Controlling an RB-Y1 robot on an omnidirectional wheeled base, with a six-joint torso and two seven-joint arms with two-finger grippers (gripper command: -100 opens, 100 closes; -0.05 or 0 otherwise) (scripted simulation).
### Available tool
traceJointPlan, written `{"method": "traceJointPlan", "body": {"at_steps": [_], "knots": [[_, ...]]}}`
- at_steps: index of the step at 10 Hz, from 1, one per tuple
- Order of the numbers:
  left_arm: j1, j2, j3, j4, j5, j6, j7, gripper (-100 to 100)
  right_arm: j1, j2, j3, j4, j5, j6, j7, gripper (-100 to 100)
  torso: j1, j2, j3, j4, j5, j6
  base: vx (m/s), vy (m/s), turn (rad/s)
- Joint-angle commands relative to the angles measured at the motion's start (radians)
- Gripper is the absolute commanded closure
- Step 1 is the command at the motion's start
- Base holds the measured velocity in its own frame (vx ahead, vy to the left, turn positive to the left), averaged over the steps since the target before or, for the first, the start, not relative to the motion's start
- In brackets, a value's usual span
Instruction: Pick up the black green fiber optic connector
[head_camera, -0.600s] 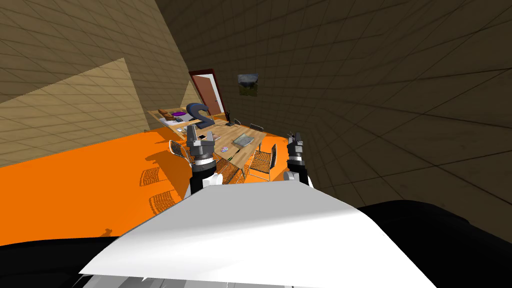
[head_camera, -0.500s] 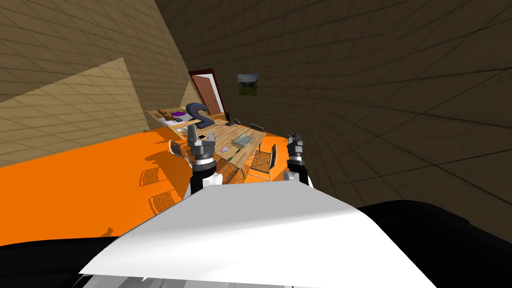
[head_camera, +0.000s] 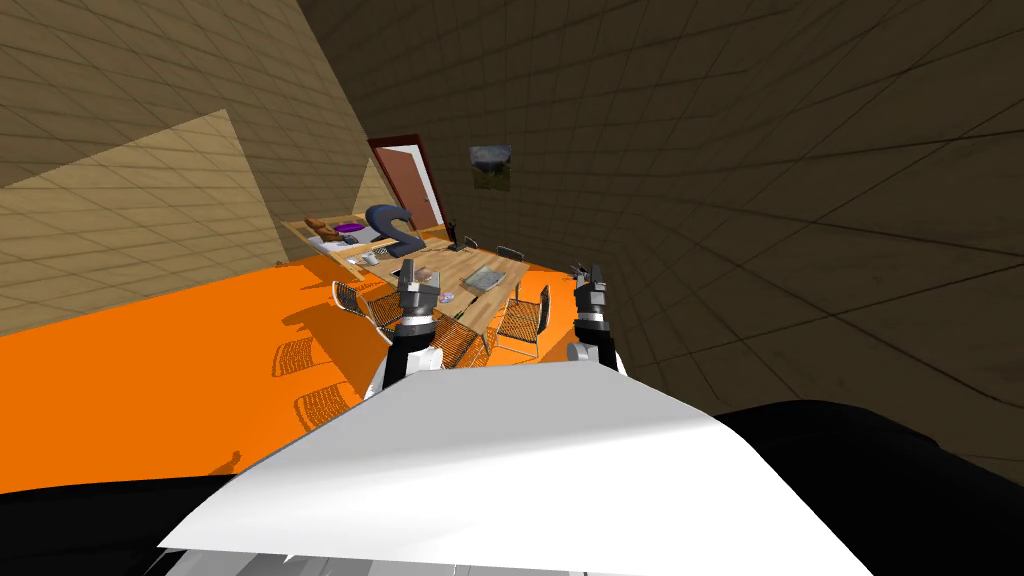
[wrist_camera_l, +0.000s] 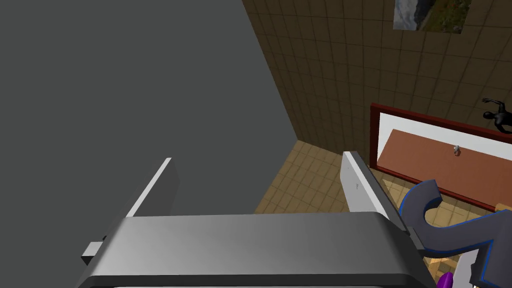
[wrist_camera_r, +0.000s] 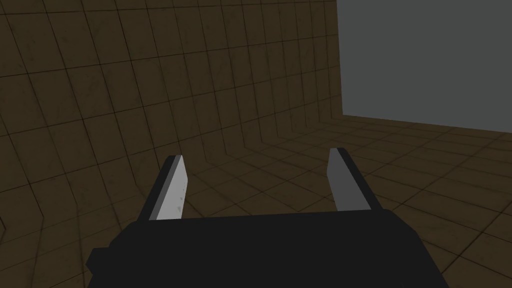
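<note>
Left gripper (wrist_camera_l: 258, 157), right gripper (wrist_camera_r: 256, 154): two fingers (wrist_camera_r: 170, 192) each, spread, empty; one wooden table (head_camera: 495, 300) ahead

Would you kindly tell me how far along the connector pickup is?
Done: nothing; both grippers are empty. In hand: the left gripper and right gripper are held up, open, with the wooden table ahead. Left: find the connector, too small to tell here, reach it, grasp and lift.
</note>
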Motion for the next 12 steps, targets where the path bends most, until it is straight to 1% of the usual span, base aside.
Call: {"method": "traceJointPlan", "body": {"at_steps": [1, 3, 4, 5, 6, 7, 8, 9, 10, 11, 12], "knots": [[-0.01, 0.024, 0.015, 0.013, 0.017, 0.031, 0.019, -100, 0.0, 0.0, 0.0, 0.0, 0.0, 0.0, 0.0, 0, 0.0, 0.0, 0.0, 0.0, 0.0, 0.0, -0.043, 0.001, -0.023], [-0.039, 0.072, 0.027, 0.071, 0.055, 0.101, 0.056, -100, 0.0, 0.0, 0.0, 0.0, 0.0, 0.0, 0.0, 0, 0.0, -0.002, -0.001, 0.0, 0.0, 0.0, -0.043, 0.0, -0.08], [-0.039, 0.072, 0.027, 0.071, 0.055, 0.104, 0.056, -100, 0.0, 0.0, 0.0, 0.0, 0.0, 0.0, 0.0, 0, 0.0, -0.001, -0.001, 0.0, 0.0, 0.0, -0.04, 0.002, -0.028], [-0.054, 0.095, 0.034, 0.103, 0.077, 0.145, 0.078, -100, 0.0, 0.0, 0.0, 0.0, 0.0, 0.0, 0.0, 0, 0.0, -0.002, -0.001, 0.0, 0.0, 0.0, -0.042, -0.005, -0.073], [-0.054, 0.095, 0.034, 0.103, 0.077, 0.145, 0.078, -100, 0.0, 0.0, 0.0, 0.0, 0.0, 0.0, 0.0, 0, -0.001, -0.002, -0.001, 0.0, 0.0, 0.0, -0.034, -0.002, -0.037], [-0.071, 0.119, 0.041, 0.137, 0.1, 0.176, 0.101, -100, 0.0, 0.0, 0.0, 0.0, 0.0, 0.0, 0.0, 0, -0.001, -0.002, -0.001, 0.0, 0.0, 0.0, -0.038, -0.006, -0.061], [-0.071, 0.119, 0.041, 0.137, 0.1, 0.188, 0.101, -100, 0.0, 0.0, 0.0, 0.0, 0.0, 0.0, 0.0, 0, -0.001, -0.002, -0.001, 0.0, 0.0, 0.0, -0.033, 0.0, -0.042], [-0.088, 0.143, 0.049, 0.172, 0.123, 0.223, 0.125, -100, 0.0, 0.0, 0.0, 0.0, 0.0, 0.0, 0.0, 0, -0.001, -0.002, -0.001, 0.0, 0.0, 0.0, -0.041, 0.0, -0.09], [-0.088, 0.143, 0.049, 0.172, 0.123, 0.233, 0.125, -100, 0.0, 0.0, 0.0, 0.0, 0.0, 0.0, 0.0, 0, -0.001, -0.002, -0.001, 0.0, 0.0, 0.0, -0.036, 0.001, -0.049], [-0.105, 0.166, 0.058, 0.209, 0.147, 0.266, 0.15, -100, 0.0, 0.0, 0.0, 0.0, 0.0, 0.0, 0.0, 0, 0.0, -0.002, -0.001, 0.0, 0.0, 0.0, -0.033, 0.005, -0.095], [-0.105, 0.166, 0.058, 0.209, 0.147, 0.281, 0.15, -100, 0.0, 0.0, 0.0, 0.0, 0.0, 0.0, 0.0, 0, 0.0, -0.002, -0.001, 0.0, 0.0, 0.0, -0.029, 0.003, -0.046]]}}
